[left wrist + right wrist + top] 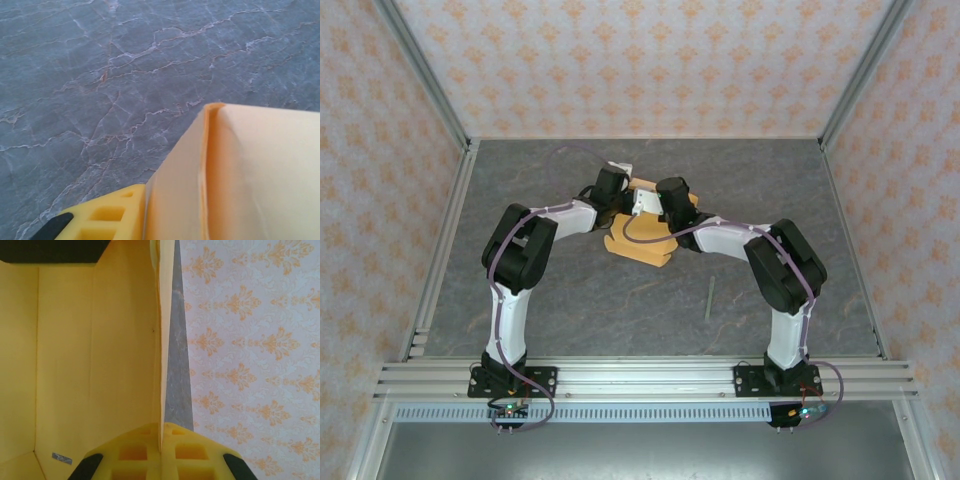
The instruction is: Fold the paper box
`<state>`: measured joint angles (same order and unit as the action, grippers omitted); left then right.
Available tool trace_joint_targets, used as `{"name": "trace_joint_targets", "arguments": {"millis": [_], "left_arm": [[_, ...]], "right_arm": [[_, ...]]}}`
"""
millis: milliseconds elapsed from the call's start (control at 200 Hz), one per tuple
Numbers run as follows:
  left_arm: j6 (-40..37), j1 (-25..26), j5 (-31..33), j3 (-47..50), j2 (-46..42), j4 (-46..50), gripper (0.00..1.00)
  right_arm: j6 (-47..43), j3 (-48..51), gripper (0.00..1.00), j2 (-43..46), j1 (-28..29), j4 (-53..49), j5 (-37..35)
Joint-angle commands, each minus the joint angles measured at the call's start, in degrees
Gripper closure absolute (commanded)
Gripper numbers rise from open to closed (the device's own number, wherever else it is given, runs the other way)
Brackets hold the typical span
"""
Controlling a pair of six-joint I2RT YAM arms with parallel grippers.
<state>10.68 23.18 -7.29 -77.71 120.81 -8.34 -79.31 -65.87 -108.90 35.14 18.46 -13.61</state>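
Lining the enclosure: walls (650, 60), cream paper with orange motifs.
Table (570, 310): grey surface with pale veins, metal rails along its edges.
Left arm (515, 260) and right arm (785, 270): black and white, both bent inward, wrists meeting over mid-table.
Paper box (640, 248): light orange card, partly folded, lying at the middle of the table toward the far side, beneath both wrists. Crease lines and a raised panel show in the right wrist view.
Right gripper (161, 432): yellow fingers (135, 452) pinched together on the thin upright edge of a box panel.
Left gripper (623, 200): one yellow finger (107, 215) lies against a folded flap; its partner is hidden, so clamped or released cannot be told.
Stick (710, 298): thin, greenish, flat on the table, right of the box and apart from it.
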Motion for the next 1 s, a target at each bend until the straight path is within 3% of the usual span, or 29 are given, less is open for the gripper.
{"name": "trace_joint_targets", "arguments": {"millis": [0,265,445,575,996], "left_arm": [[3.48,-0.94,8.22,-1.76,-0.72,2.49,0.79],[6.55,0.08,13.36,-5.41,1.21,6.96,0.80],[6.29,0.38,13.10,-6.35,1.65,7.31,0.80],[5.58,0.22,11.69,-5.32,1.20,5.99,0.79],[3.91,-1.25,3.92,1.71,-2.78,-1.18,0.62]], "right_arm": [[2.19,-1.10,1.00,1.67,0.99,-3.43,1.75],[3.56,-2.09,1.00,1.61,1.53,-5.08,2.28],[3.83,-2.34,1.00,1.39,1.56,-5.27,1.57],[3.85,-2.67,1.00,1.14,1.53,-5.33,0.76],[3.81,-4.42,1.00,-0.76,1.46,-5.98,-0.65]]}}
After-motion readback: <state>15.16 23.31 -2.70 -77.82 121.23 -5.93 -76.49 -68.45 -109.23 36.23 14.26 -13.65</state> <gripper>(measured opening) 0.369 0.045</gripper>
